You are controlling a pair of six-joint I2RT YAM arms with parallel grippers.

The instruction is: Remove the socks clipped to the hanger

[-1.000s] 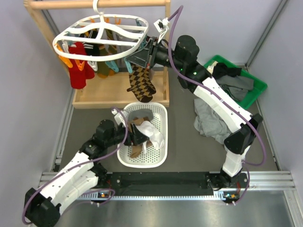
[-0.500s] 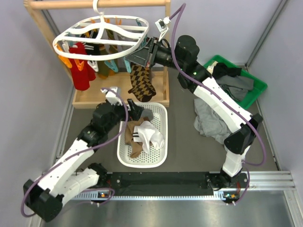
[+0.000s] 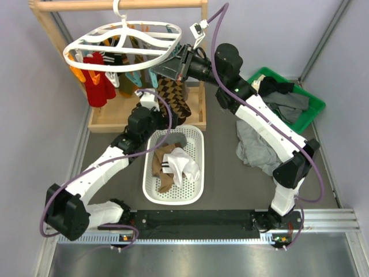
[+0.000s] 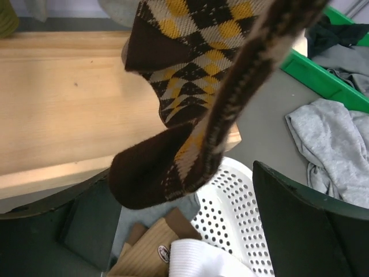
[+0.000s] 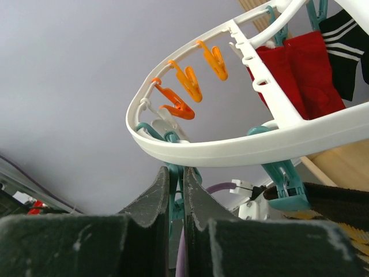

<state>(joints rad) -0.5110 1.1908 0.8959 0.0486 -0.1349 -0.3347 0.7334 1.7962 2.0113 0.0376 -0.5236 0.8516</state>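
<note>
The white oval hanger [image 3: 121, 43] hangs from the wooden rail, with red socks [image 3: 95, 83] and others clipped under it. A brown-tan argyle sock [image 3: 173, 98] hangs from its right end. My right gripper [image 3: 165, 68] is shut on a teal clip [image 5: 177, 173] under the hanger rim [image 5: 242, 147]. My left gripper [image 3: 167, 118] is open around the argyle sock's toe [image 4: 155, 173], with the sock between its jaws and not pinched. Red socks [image 5: 288, 63] and a black white-striped sock [image 5: 346, 40] show in the right wrist view.
A white perforated basket [image 3: 173, 201] below the sock holds tan, white and grey socks. The wooden stand base [image 4: 63, 109] lies behind it. A green bin [image 3: 308, 118] with dark garments and a grey garment heap [image 3: 256, 147] lie at the right.
My left arm has risen out of the basket and moved back to the hanging argyle sock's toe. The right gripper has stayed on the teal clip.
</note>
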